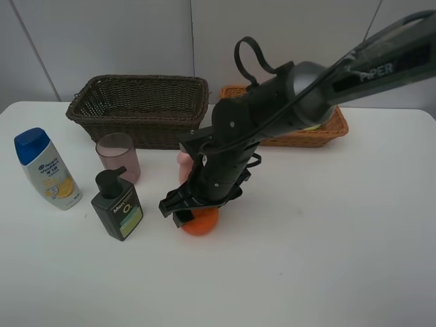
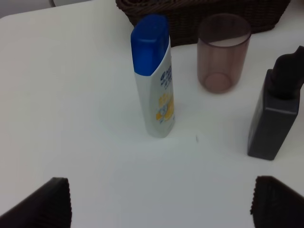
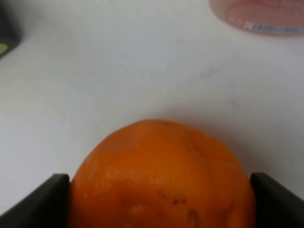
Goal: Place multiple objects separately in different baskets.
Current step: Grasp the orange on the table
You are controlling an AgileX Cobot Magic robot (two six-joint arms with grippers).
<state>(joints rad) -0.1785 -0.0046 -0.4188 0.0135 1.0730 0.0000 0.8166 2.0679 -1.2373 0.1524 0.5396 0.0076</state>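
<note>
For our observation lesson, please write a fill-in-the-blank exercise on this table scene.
The shampoo bottle has a ___ cap.
The fingers of the right gripper flank the ___.
The left gripper is not shut but ___.
The translucent cup is ___.
Missing words: blue; orange; open; pink.

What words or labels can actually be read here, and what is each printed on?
"PIPER": white letters on the right arm.
Dark pump bottle: light label with print, too small to read for sure.
Shampoo bottle: blue and yellow label, too blurred to read.
Pink container in the right wrist view: barcode sticker, unreadable.
</note>
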